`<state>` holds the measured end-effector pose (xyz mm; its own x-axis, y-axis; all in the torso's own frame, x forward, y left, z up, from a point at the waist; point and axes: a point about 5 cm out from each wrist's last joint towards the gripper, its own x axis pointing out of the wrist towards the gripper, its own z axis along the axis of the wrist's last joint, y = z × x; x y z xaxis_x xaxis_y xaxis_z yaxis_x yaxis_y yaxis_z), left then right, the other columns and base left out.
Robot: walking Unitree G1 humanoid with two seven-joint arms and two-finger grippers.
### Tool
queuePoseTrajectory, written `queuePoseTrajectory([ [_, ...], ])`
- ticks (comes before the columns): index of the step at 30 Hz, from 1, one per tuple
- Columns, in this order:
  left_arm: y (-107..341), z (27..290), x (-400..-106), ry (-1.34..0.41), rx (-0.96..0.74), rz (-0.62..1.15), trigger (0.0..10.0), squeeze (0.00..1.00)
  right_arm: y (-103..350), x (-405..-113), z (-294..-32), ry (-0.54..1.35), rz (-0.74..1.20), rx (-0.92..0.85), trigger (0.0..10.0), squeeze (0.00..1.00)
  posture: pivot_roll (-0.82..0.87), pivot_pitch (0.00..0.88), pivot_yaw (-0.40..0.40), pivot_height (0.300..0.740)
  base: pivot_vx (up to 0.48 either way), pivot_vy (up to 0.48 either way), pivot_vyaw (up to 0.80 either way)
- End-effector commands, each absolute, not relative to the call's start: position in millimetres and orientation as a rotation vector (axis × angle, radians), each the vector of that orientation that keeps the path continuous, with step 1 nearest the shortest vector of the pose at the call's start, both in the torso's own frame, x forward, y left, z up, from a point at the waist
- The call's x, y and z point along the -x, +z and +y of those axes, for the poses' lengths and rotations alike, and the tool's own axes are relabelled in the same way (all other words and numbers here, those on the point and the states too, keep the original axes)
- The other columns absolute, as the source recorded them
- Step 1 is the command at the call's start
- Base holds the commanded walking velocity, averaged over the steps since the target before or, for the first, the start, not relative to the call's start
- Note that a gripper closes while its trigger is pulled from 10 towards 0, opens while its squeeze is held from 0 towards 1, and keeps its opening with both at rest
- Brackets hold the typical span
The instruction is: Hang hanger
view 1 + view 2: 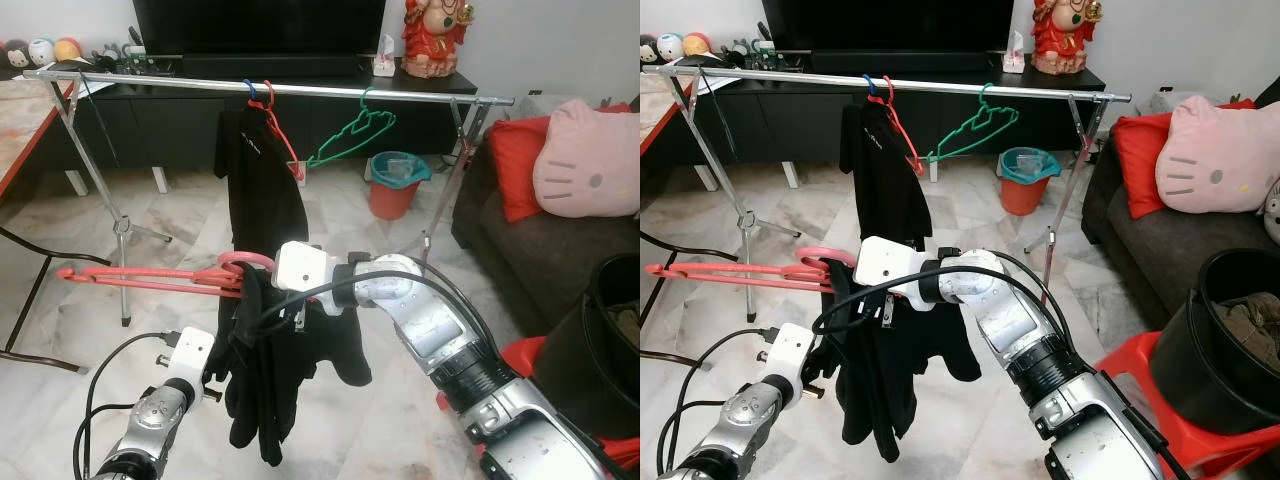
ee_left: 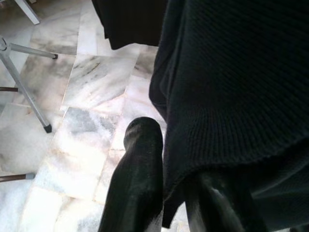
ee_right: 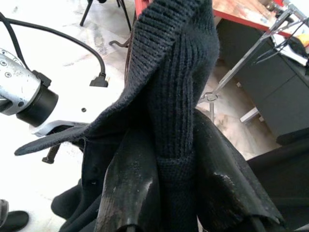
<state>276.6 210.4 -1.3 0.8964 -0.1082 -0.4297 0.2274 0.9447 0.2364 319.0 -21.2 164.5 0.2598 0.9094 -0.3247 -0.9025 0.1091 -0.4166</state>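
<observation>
The right claw (image 1: 258,292) is clamped on the black knit (image 3: 178,96) hanging from the pink hanger (image 1: 150,278), whose long axis lies level, well below and nearer than the rail (image 1: 300,90). Left claw (image 2: 164,193): fingers apart beside the knit's hem.

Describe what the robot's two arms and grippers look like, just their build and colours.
Both arms are silver metal with ribbed black joint rings and loose black cables. The right arm is thick, ending in a white boxy wrist housing. The left arm is slimmer, with a similar white wrist block. The left gripper's fingers and the right gripper's fingers are long, glossy black.
</observation>
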Motion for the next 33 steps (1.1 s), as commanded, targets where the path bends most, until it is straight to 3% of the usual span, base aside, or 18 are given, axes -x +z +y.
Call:
queuePoseTrajectory([
  [1, -6, 214, -272, -0.16, -0.285, 0.457, 0.0, 0.0, 174, -317, -18, 1.33, -0.064, 0.611, 0.0, 0.0, 0.03, 0.0, -0.038, 0.74, 0.0, 0.0, 0.0],
  [10, -4, 222, -273, -0.084, -0.249, 0.452, 0.0, 0.0, 170, -321, -25, 1.286, -0.048, 0.587, 0.0, 0.0, 0.04, 0.0, -0.04, 0.74, 0.0, 0.0, 0.0],
  [14, -4, 234, -268, -0.021, -0.241, 0.453, 0.0, 0.0, 149, -328, -69, 1.184, 0.056, 0.613, 0.0, 0.0, 0.04, 0.0, -0.036, 0.74, 0.0, 0.0, 0.0],
  [20, -6, 238, -266, 0.003, -0.224, 0.458, 0.0, 0.0, 140, -332, -95, 1.113, 0.105, 0.64, 0.0, 0.0, 0.04, 0.0, -0.036, 0.74, 0.0, 0.0, 0.0],
  [27, -5, 244, -266, 0.043, -0.137, 0.471, 0.1, 0.0, 126, -317, -126, 1.2, 0.14, 0.654, 0.0, 0.0, 0.03, 0.0, -0.023, 0.74, 0.0, 0.0, 0.0],
  [28, -4, 244, -266, 0.036, -0.14, 0.467, 10.0, 0.0, 123, -311, -132, 1.243, 0.157, 0.638, 0.0, 0.0, 0.03, 0.0, -0.018, 0.74, 0.0, 0.0, 0.0],
  [33, -4, 247, -265, 0.032, -0.142, 0.472, 10.0, 0.0, 113, -300, -143, 1.315, 0.218, 0.662, 0.0, 0.0, 0.03, 0.0, -0.01, 0.74, 0.0, 0.0, 0.0],
])
